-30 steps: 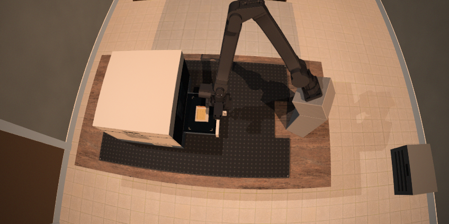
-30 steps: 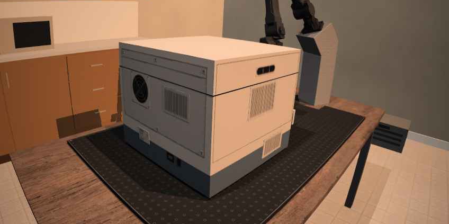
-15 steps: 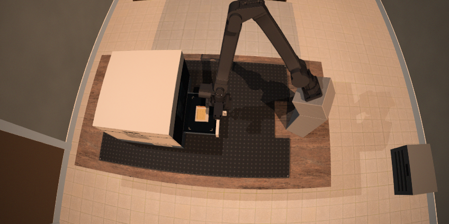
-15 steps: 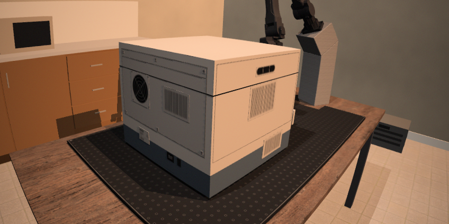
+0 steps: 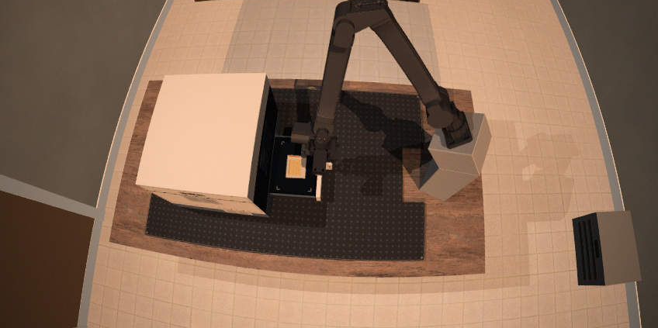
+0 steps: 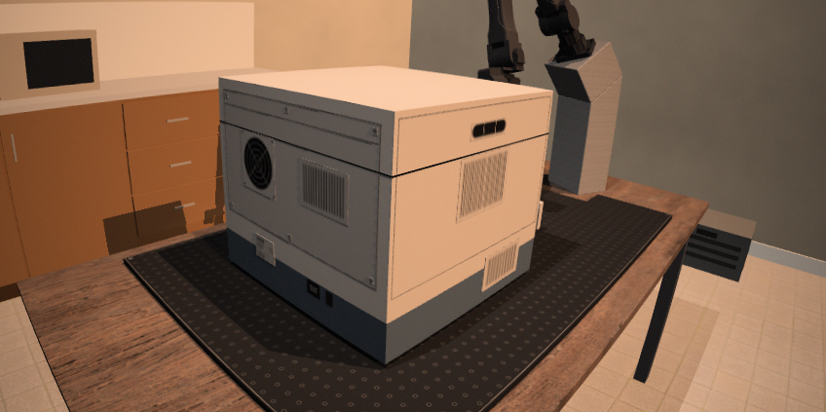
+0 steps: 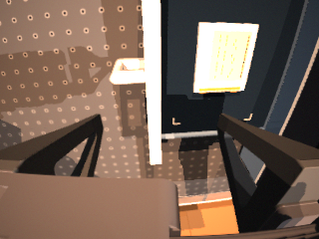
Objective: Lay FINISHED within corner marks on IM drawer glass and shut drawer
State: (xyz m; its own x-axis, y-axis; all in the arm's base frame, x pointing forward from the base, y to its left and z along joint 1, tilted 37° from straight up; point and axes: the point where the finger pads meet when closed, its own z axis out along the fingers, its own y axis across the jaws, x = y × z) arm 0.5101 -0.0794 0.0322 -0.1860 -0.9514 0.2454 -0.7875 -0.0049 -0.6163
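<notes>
Top view: the gel imager (image 5: 202, 132) (image 6: 382, 187) stands upright at left, its drawer (image 5: 295, 188) (image 7: 181, 107) extended rightward. The cassette (image 5: 295, 166) (image 7: 226, 57) lies flat on the drawer's glass, between the corner marks. The gripper (image 5: 319, 167) (image 7: 159, 120), open and holding nothing, hangs above the drawer front (image 5: 318, 188) (image 7: 154, 85).

From here the imager (image 6: 382, 205) hides its own drawer, all but a sliver of the front, and the gripper's fingers with it. Overhead, the arm (image 5: 333, 75) covers part of the drawer glass (image 5: 295, 185); its upper bend is cut off by the exterior view's top edge. The cassette's markings (image 7: 230, 56) are too small to read.
</notes>
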